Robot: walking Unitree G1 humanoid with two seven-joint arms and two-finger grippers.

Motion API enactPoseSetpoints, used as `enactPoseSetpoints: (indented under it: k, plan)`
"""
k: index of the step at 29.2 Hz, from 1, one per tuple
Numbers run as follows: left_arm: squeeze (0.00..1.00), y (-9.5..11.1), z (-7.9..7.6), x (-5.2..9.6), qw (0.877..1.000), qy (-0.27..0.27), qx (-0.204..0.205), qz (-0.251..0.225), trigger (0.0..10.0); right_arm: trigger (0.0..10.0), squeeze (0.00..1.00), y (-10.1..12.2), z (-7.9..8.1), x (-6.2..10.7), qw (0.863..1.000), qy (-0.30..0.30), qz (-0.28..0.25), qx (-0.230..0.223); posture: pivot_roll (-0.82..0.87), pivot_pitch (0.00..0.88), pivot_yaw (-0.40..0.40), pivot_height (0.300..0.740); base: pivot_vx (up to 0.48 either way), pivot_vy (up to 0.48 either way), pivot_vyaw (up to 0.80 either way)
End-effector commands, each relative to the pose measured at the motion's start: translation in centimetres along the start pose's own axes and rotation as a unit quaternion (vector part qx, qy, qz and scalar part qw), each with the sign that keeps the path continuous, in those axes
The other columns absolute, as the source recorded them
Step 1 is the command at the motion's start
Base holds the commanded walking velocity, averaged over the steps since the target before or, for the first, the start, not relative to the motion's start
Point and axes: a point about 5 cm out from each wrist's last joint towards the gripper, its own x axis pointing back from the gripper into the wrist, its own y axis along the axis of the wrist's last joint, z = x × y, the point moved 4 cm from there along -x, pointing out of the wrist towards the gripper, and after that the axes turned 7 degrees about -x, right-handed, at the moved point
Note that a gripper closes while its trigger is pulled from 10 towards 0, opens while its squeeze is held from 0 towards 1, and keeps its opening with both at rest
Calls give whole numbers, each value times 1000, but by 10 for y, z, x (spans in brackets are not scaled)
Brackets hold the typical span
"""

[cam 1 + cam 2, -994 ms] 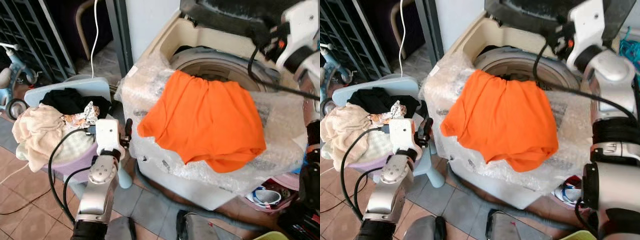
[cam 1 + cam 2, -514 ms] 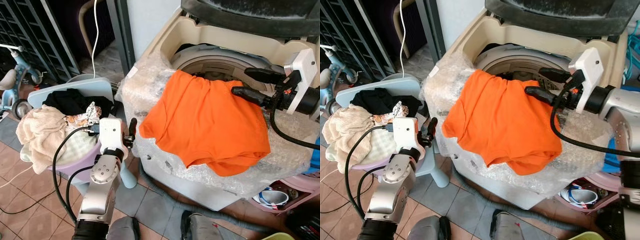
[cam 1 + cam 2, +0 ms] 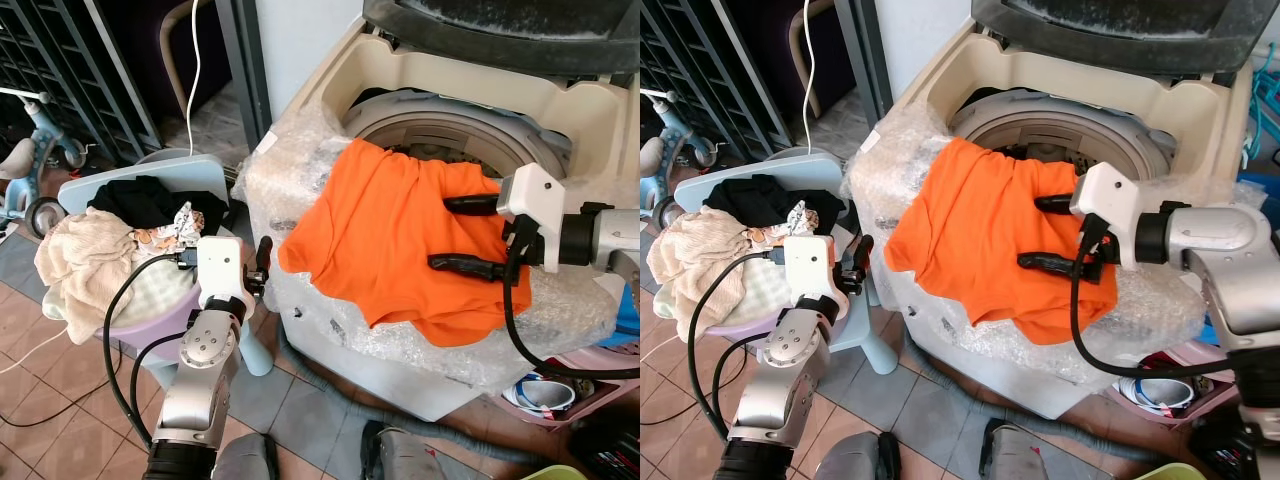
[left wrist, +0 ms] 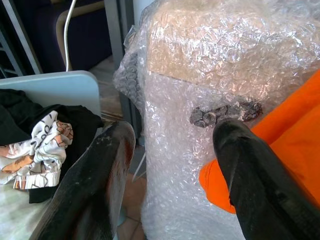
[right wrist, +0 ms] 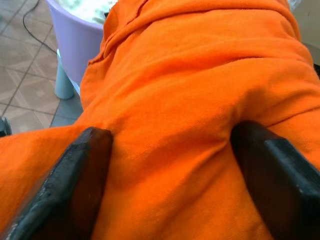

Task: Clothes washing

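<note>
The orange garment [image 3: 400, 245] lies draped over the bubble-wrapped front edge of the washing machine [image 3: 560, 90], partly hanging into the drum. The right gripper [image 3: 462, 235] rests on it, fingers spread, nothing pinched. The cloth looks light, limp and unbreakable — pinch a bunched fold mid-cloth. The left gripper [image 4: 172, 165] hovers open beside the machine.

The robot's right arm reaches in from three o'clock, its silver forearm level and white wrist block leading. The right gripper [image 3: 462, 234] has its two long black fingers [image 5: 80, 180] spread wide, pointing toward nine o'clock and pressed down into orange fabric. The left arm rises from six o'clock, forearm near upright, cables looping beside it. The left gripper [image 3: 261, 265] points toward twelve o'clock, its fingers [image 4: 95, 185] parted and holding nothing.
</note>
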Motion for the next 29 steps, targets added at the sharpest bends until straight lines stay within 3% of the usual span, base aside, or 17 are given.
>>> enactPoseSetpoints:
  k: [1,6,7,8,12,20,23,24,25,26,27,29]
  plan:
    - [0,0,2,1,1000,1,-2,0,10000,0,0,-9,-9,-4,998,-33,30,32,-45,127,58,740,0,0,0]
    - [0,0,3,1,1000,3,-3,2,10000,0,0,-4,-34,-4,994,-108,15,22,-39,126,56,740,0,0,0]
    - [0,-1,3,1,1000,4,-4,2,10000,0,0,-2,-48,-2,989,-147,12,19,-39,126,56,740,0,0,0]
    - [0,-1,3,1,1000,4,-4,2,10000,0,0,-2,-48,-2,989,-147,12,19,-39,126,56,740,0,0,0]
    - [0,0,3,0,1000,4,-5,2,10000,0,0,11,-85,2,972,-235,-21,-9,-40,123,56,740,0,0,0]
    - [0,0,3,-1,1000,8,-5,2,10000,0,0,20,-117,6,953,-294,-40,-63,-35,120,49,740,0,0,0]
    - [0,0,3,-1,1000,9,-5,2,10000,0,0,24,-127,7,943,-325,-38,-59,-35,121,49,740,0,0,0]
    - [0,0,3,-1,1000,9,-5,3,10000,0,0,27,-133,9,937,-343,-42,-56,-35,121,48,740,0,0,0]
    - [0,0,3,-1,1000,10,-5,3,10000,0,0,40,-153,21,904,-416,-70,-64,-35,121,48,740,0,0,0]
    - [0,0,3,-1,1000,10,-5,3,10000,0,0,40,-153,21,904,-416,-70,-64,-35,121,48,740,0,0,0]
    - [0,-1,3,-1,1000,11,-7,6,10000,0,0,57,-166,35,874,-469,-112,-65,-34,121,46,740,0,0,0]
    - [0,-2,4,-1,1000,14,-8,8,10000,0,0,73,-174,48,851,-501,-147,-57,-33,121,43,740,0,0,0]
